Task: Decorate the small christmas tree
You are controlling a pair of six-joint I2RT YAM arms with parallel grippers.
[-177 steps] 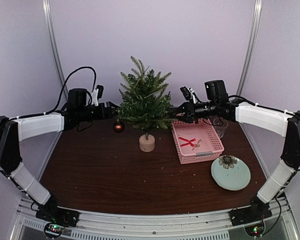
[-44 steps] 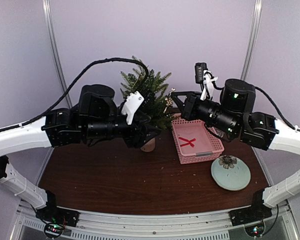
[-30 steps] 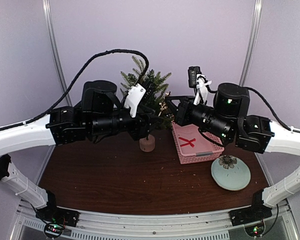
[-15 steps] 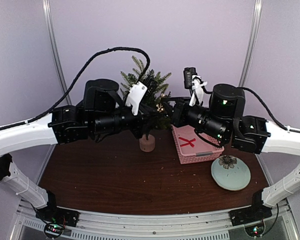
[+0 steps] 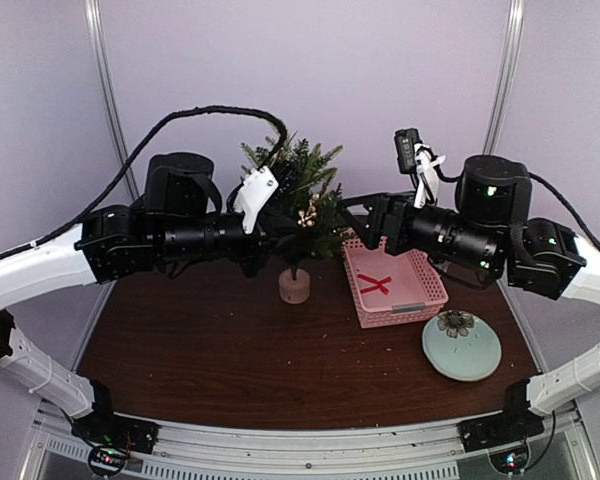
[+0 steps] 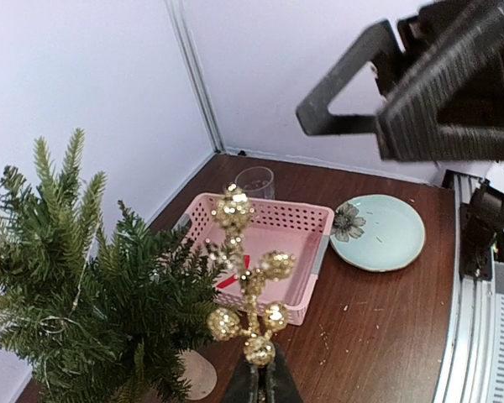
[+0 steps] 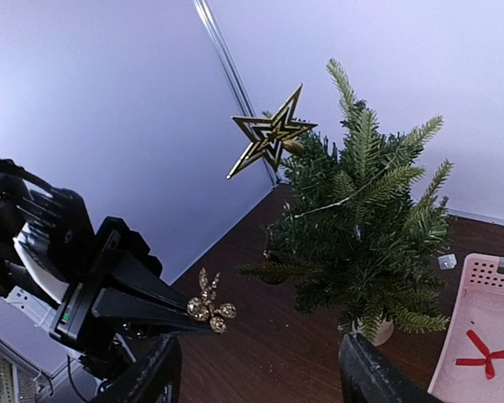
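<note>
Dark wooden table (image 5: 230, 350), small christmas tree (image 5: 320, 170) at its far centre beside our pink basket (image 5: 405, 316), our left gripper (image 6: 260, 386) clamped on a gold berry sprig (image 6: 250, 281), our right gripper (image 7: 259, 363) spread apart.

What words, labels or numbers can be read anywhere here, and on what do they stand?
None: no word, label, brand or number is readable in any view.
The red cross shape in the pink basket looks like a ribbon, not a letter.
The pale green plate bears only a flower drawing.
</note>
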